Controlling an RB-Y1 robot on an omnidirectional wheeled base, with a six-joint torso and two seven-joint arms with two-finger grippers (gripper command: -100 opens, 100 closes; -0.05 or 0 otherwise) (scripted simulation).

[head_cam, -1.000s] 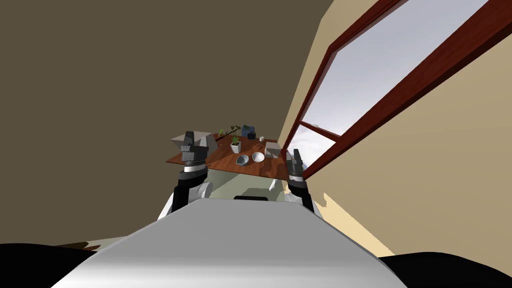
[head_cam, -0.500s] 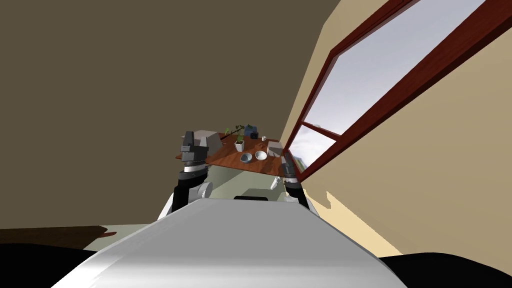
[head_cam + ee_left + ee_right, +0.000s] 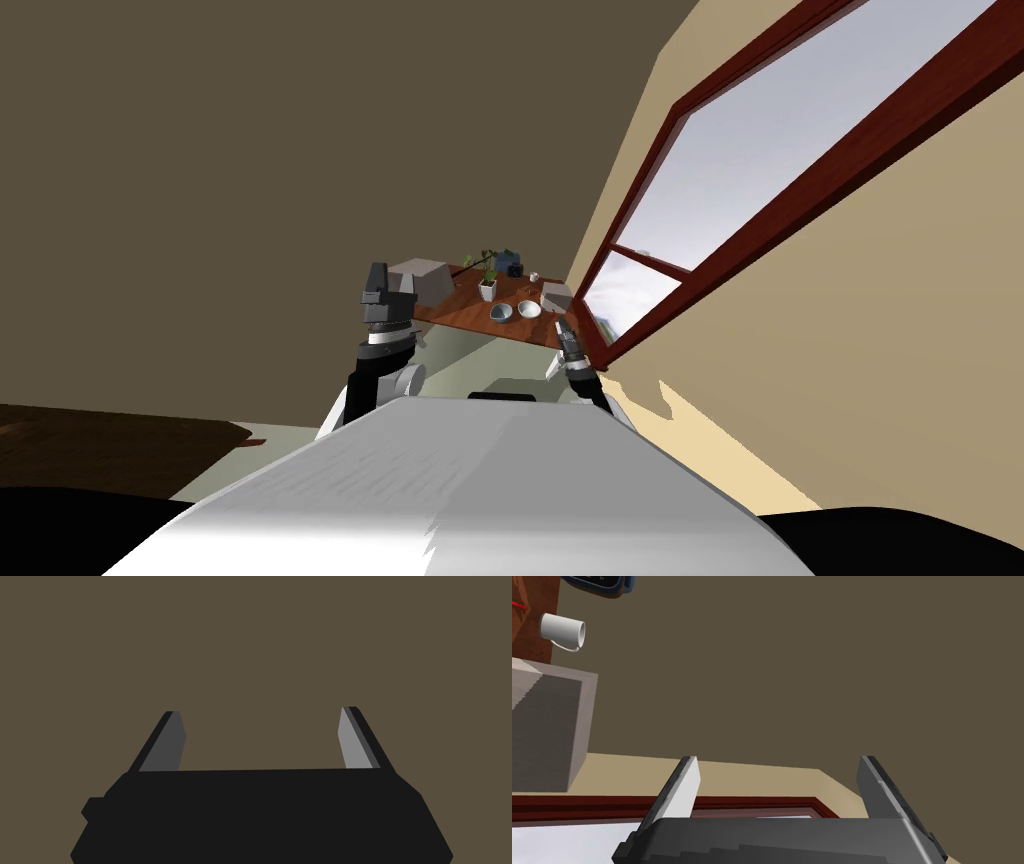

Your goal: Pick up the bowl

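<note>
Two small bowls sit side by side near the front edge of a reddish-brown table [image 3: 455,308], a blue-grey bowl [image 3: 501,313] and a white bowl [image 3: 529,309]. My left gripper [image 3: 378,272] is raised in front of the table's left end, well short of the bowls. In the left wrist view the left gripper [image 3: 260,726] is open and empty against a brown wall. My right gripper [image 3: 561,327] hangs just in front of the table's right corner, close to the white bowl but apart from it. The right gripper [image 3: 779,768] is open and empty.
On the table stand a potted plant [image 3: 487,287], a grey box [image 3: 556,295] [image 3: 547,731] at the right end, a larger grey box [image 3: 421,278] at the left end, a white mug [image 3: 562,630] and a blue object [image 3: 508,262]. A red-framed window [image 3: 790,170] fills the right wall.
My view has swung, so the table now looks smaller and farther right. My right gripper has dropped and leaned in toward the table corner. The left arm has held still.
</note>
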